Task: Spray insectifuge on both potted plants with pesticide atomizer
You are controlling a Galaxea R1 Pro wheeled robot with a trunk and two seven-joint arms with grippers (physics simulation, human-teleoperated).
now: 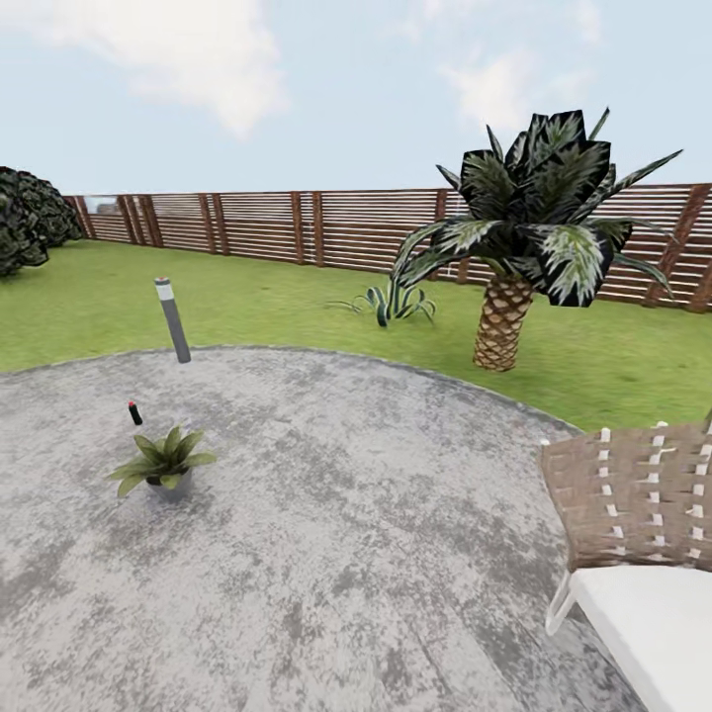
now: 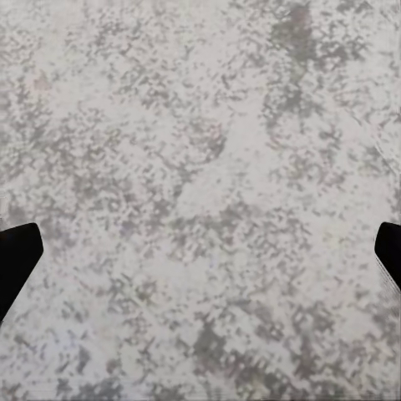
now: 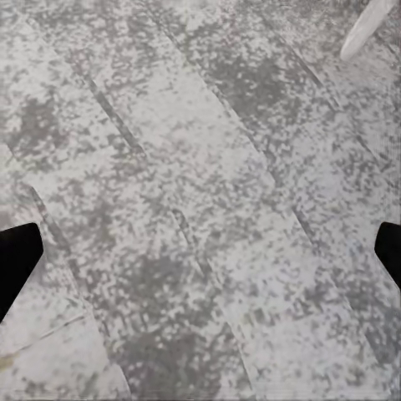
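Note:
The pesticide atomizer (image 1: 134,412), a small dark bottle with a reddish top, stands upright on the grey stone patio (image 1: 346,514) at the left of the head view. Just in front of it sits one potted plant (image 1: 163,461), a low green rosette in a small grey pot. A second low rosette with striped leaves (image 1: 396,302) grows on the lawn near the fence; it has no pot. My left gripper (image 2: 200,255) is open over bare stone, its dark fingertips (image 2: 17,259) wide apart. My right gripper (image 3: 200,255) is open too, also over the paving.
A grey bollard light (image 1: 173,318) stands at the patio's far edge. A tall palm (image 1: 524,247) rises on the lawn at right, with a dark bush (image 1: 25,218) at far left. A wicker chair (image 1: 633,504) with a white cushion is close at right; its white leg (image 3: 363,29) shows.

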